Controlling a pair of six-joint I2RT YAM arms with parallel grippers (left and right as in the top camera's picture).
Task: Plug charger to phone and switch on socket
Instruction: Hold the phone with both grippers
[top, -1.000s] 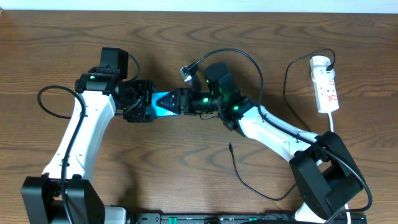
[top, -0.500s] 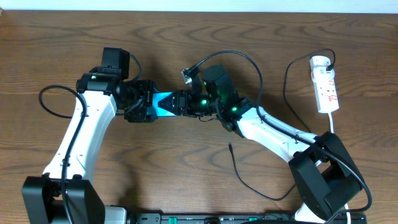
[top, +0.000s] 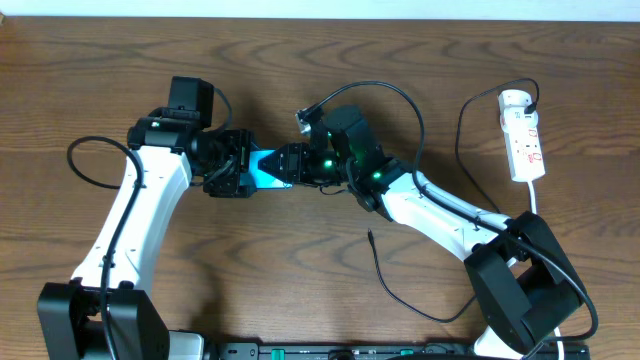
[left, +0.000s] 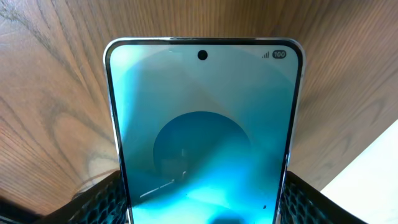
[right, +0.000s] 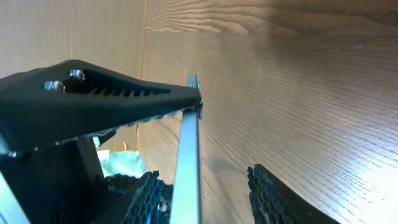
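The phone (top: 266, 168), cyan screen lit, is held above the table between both arms. My left gripper (top: 243, 168) is shut on its one end; in the left wrist view the phone (left: 202, 124) fills the middle of the frame with a finger (left: 202, 205) on each side edge. My right gripper (top: 292, 165) is open around the other end. In the right wrist view the phone's thin edge (right: 188, 155) stands between the fingers (right: 208, 186), with a gap on the right side. The charger's tip (top: 370, 235) lies loose on the table, apart from both grippers. The socket (top: 524, 135) lies at the far right.
The charger cable (top: 400, 295) curves across the table in front of the right arm. A black plug (top: 533, 100) sits in the socket's far end. The robots' thicker black cables loop above the right wrist (top: 385, 90) and left of the left arm (top: 80, 160).
My right gripper has closed somewhat around the phone's end. The left gripper still holds the phone.
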